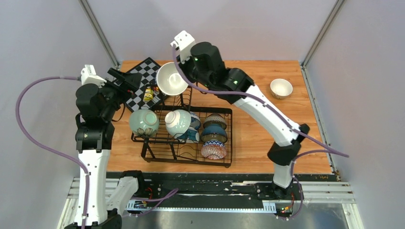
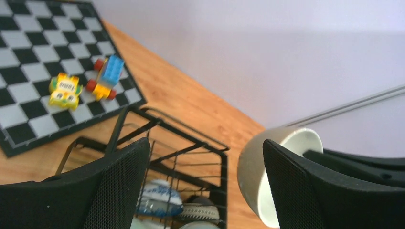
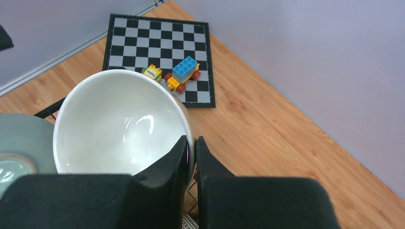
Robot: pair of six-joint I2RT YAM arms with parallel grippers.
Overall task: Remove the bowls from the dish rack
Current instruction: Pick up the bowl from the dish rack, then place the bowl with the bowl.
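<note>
The black wire dish rack [image 1: 187,161] stands mid-table with several bowls in it: a pale mint one [image 1: 144,122], a white-mint one [image 1: 177,121], a blue-white patterned one [image 1: 194,130] and a red-pink patterned one [image 1: 213,150]. My right gripper [image 1: 185,76] [image 3: 192,140] is shut on the rim of a cream-white bowl [image 1: 170,78] [image 3: 117,124], held tilted above the rack's back section. My left gripper [image 1: 131,81] [image 2: 205,143] hangs open over the rack's far left corner [image 2: 191,148], nothing between its fingers. The held bowl [image 2: 255,176] shows just behind its right finger [image 2: 296,186].
A black-and-white chessboard [image 1: 149,71] [image 3: 157,47] lies at the far left with small toy blocks [image 1: 149,93] [image 3: 182,72] [image 2: 102,78] on it. One cream bowl [image 1: 281,88] sits upright on the wooden table at the far right. Grey walls close in the sides.
</note>
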